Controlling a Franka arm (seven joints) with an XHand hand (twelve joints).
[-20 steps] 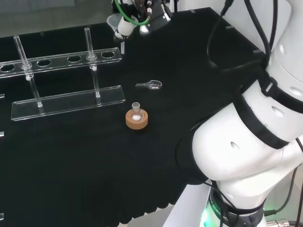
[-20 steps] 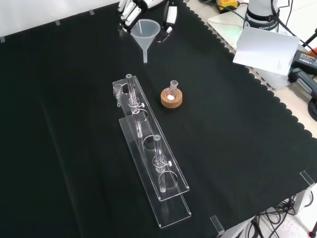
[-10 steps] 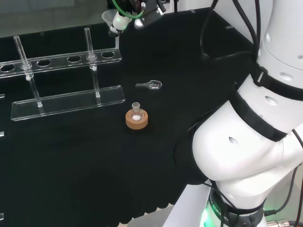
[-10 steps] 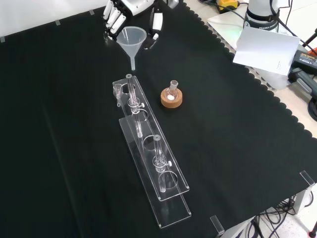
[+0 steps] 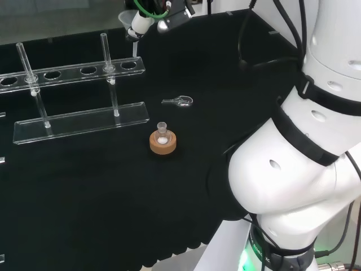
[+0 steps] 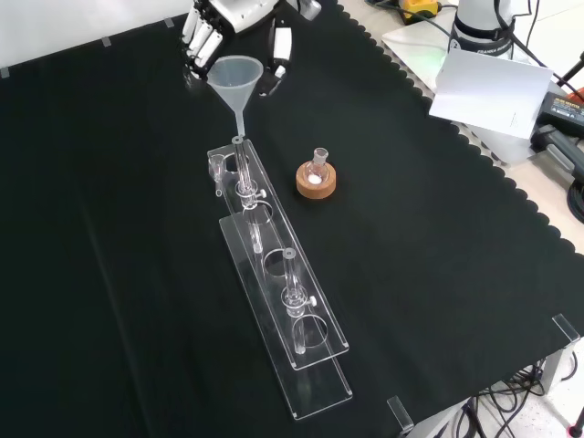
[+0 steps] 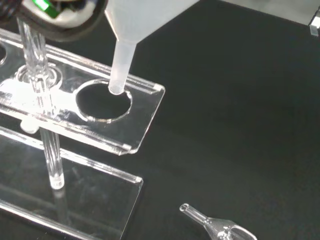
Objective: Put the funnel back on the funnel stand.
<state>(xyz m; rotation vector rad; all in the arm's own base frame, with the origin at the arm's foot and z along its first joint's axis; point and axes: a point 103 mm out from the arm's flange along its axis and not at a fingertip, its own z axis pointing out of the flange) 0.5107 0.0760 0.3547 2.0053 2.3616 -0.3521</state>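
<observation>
the hand (image 6: 239,27) grasps the funnel (image 6: 236,75), its stem poised over the funnel stand (image 6: 278,292) end hole (image 7: 103,100); next, lower it straight through.

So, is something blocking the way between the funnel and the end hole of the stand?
Nothing visible does. The funnel, held by the hand, has its stem tip over the open end hole of the funnel stand; the nearest post stands beside that hole.

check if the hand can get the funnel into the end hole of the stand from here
Probably yes: the hand holds the funnel with its stem just above the open end hole of the stand, and nothing sits between them.
</observation>
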